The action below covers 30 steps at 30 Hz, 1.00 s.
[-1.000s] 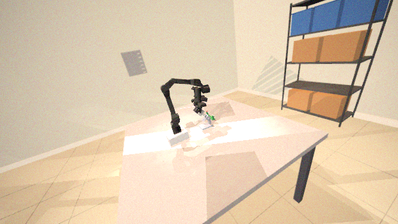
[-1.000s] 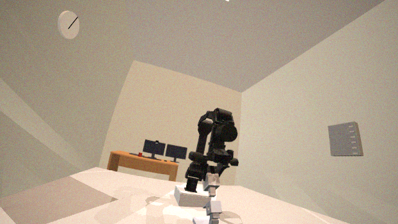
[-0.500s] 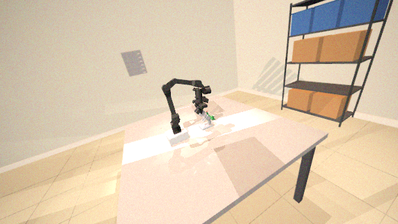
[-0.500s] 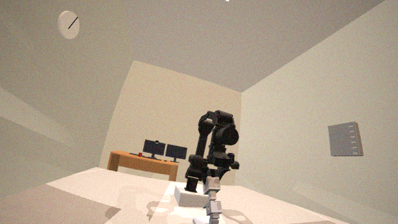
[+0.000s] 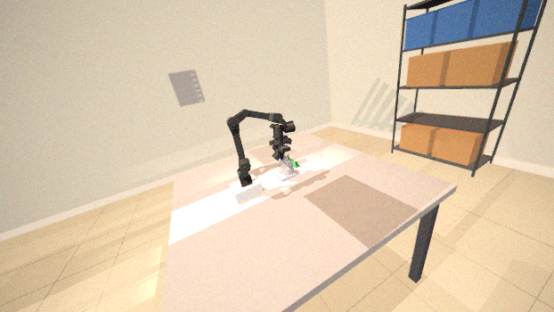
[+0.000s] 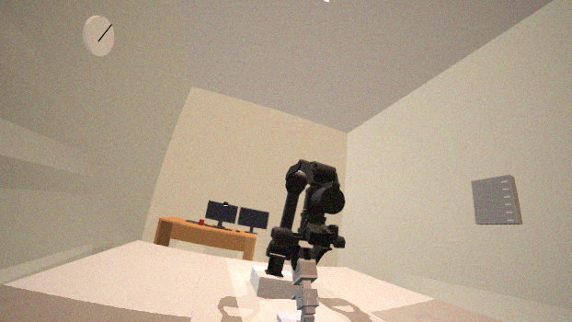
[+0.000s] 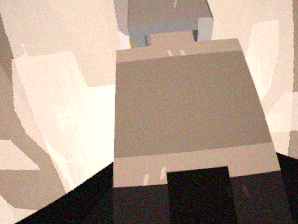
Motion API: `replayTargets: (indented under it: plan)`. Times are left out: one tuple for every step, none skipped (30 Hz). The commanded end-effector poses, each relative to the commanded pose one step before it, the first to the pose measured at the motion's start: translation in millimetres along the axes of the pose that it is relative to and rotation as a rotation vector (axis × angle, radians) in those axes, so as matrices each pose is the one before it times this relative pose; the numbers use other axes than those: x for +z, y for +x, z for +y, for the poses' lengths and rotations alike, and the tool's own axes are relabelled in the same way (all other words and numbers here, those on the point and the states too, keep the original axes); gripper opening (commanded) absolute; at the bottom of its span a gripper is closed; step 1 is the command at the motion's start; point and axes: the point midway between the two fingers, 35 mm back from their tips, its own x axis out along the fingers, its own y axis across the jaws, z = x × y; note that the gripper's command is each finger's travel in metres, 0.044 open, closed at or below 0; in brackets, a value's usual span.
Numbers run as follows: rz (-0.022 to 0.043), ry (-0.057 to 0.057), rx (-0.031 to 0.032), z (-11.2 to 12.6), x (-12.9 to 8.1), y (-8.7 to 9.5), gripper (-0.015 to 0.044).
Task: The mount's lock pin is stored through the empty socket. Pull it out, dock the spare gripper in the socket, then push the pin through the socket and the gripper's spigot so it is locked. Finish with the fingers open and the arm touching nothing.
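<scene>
Hand (image 6: 305, 267) clamped on the spare gripper (image 6: 305, 272), I hold it upright directly above the socket (image 7: 166, 11), spigot pointing straight down, over the tabletop (image 5: 356, 209).

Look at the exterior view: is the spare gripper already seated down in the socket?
No, the spare gripper hangs in the gripper, with a visible gap above the socket.

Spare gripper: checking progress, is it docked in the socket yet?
Not docked. The black gripper holds the grey spare gripper above the grey socket.
</scene>
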Motion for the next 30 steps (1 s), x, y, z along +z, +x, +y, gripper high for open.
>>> replayTargets:
  plan:
    - [0.00247,0.004,0.00276,0.39,3.15,3.93,0.0]
    - [-0.00009,0.0,0.00006,0.01,0.48,0.51,0.0]
    - [-0.00015,-0.0001,0.00009,0.02,0.8,0.84,0.0]
    - [-0.00014,0.0,0.00009,0.02,0.77,0.82,0.0]
    - [-0.00009,0.0,0.00006,0.01,0.49,0.52,0.0]
    - [-0.00009,0.0,0.00005,0.01,0.48,0.5,0.0]
    - [-0.00015,0.0,0.00009,0.02,0.8,0.84,0.0]
    - [-0.00014,0.0,0.00009,0.02,0.78,0.82,0.0]
    - [-0.00009,0.0,0.00006,0.01,0.49,0.52,0.0]
    - [-0.00009,0.0,0.00005,0.01,0.48,0.5,0.0]
    - [-0.00015,0.0,0.00009,0.02,0.8,0.84,0.0]
    - [-0.00014,0.0,0.00009,0.02,0.77,0.81,0.0]
    - [-0.00009,0.0,0.00005,0.01,0.49,0.52,0.0]
    - [-0.00009,0.0,0.00005,0.01,0.48,0.51,0.0]
    - [-0.00014,0.0,0.00009,0.02,0.79,0.84,0.0]
    - [-0.00014,0.0,0.00008,0.02,0.77,0.82,0.0]
    - [-0.00009,0.0,0.00005,0.01,0.49,0.53,0.0]
    - [-0.00009,0.0,0.00005,0.01,0.48,0.5,0.0]
    - [-0.00014,0.0,0.00008,0.02,0.8,0.84,0.0]
    - [-0.00014,0.0,0.00008,0.02,0.77,0.82,0.0]
    - [-0.00009,0.0,0.00005,0.01,0.49,0.52,0.0]
    - [-0.00009,0.0,0.00004,0.0,0.46,0.48,0.0]
    - [-0.00014,0.0,0.00007,-0.01,0.76,0.8,0.0]
    - [-0.00014,0.0,0.00007,0.0,0.73,0.77,0.0]
    - [-0.00009,0.0,0.00004,0.0,0.46,0.49,0.0]
    - [-0.00003,0.0,0.00001,0.0,0.15,0.16,0.0]
    - [0.0,0.0,0.0,0.0,0.0,0.0,0.0]
    - [0.0,0.0,0.0,0.0,0.0,0.0,0.0]
    - [0.00093,-0.0039,-0.00448,-0.64,-2.5,-2.6,0.0]
    - [0.0,0.0,0.0,0.0,0.0,0.0,0.0]
